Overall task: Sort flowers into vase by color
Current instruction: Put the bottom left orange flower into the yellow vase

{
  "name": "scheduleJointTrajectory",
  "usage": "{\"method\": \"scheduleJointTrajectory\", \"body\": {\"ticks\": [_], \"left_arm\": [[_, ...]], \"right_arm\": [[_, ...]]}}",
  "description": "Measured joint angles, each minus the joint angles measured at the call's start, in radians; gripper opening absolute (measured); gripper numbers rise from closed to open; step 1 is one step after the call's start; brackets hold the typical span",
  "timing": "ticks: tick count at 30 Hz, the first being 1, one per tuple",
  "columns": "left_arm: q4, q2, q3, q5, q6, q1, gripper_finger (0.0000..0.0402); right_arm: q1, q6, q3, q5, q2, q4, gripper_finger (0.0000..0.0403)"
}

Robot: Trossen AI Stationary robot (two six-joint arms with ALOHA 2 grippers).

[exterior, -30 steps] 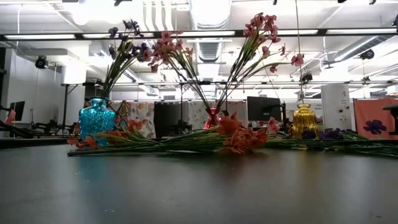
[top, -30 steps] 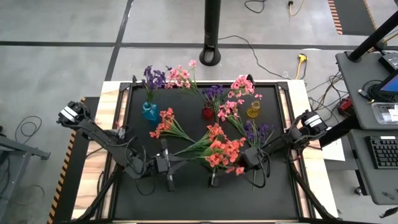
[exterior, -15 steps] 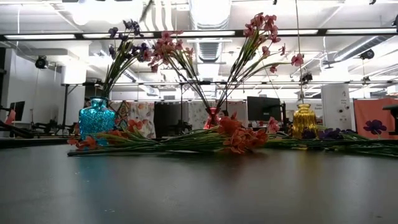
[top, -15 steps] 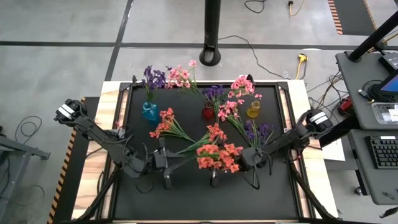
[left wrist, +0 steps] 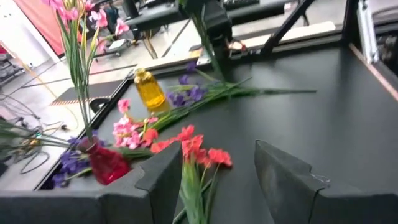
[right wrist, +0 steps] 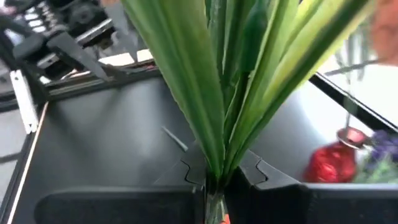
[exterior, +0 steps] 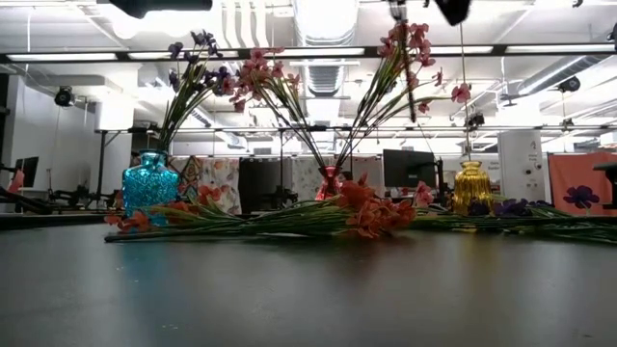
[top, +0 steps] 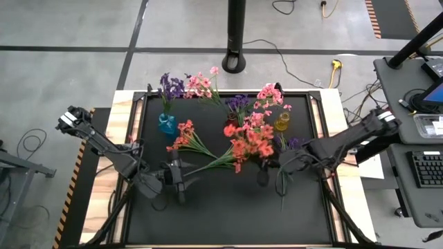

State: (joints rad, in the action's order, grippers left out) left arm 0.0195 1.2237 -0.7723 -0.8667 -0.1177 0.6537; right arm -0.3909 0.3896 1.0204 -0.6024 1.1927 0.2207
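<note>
We counted three vases: one blue [exterior: 149, 183], one red [exterior: 331, 180], one yellow [exterior: 471, 185]. We counted three orange-red sprays: one [top: 252, 142] clamped by its stems in the right gripper [right wrist: 214, 177], the other [top: 183, 135] two lying near the left gripper [top: 177, 184], whose fingers stood apart. We made out three purple sprays [top: 169, 86], the nearest of them beside the right gripper, and about three pink sprays [top: 201, 83], all beyond both grippers; where they overlapped we could not count surely. Two arms, two grippers.
</note>
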Motion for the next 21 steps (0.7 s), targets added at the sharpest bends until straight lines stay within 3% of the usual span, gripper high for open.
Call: {"method": "scheduleJointTrajectory", "body": {"ticks": [6,16,21], "left_arm": [[0.006,0.018,0.0,-0.087,0.005,-0.004,0.0178],[0.029,0.034,0.0,-0.094,0.022,-0.004,0.0171],[0.04,0.035,0.0,-0.094,0.022,-0.004,0.0171]], "right_arm": [[-0.006,0.032,-0.065,-0.041,-0.062,-0.007,0.0022],[-0.003,0.059,-0.099,-0.095,-0.052,-0.017,0.0022],[0.002,0.057,-0.099,-0.217,-0.075,0.028,0.0022]]}}
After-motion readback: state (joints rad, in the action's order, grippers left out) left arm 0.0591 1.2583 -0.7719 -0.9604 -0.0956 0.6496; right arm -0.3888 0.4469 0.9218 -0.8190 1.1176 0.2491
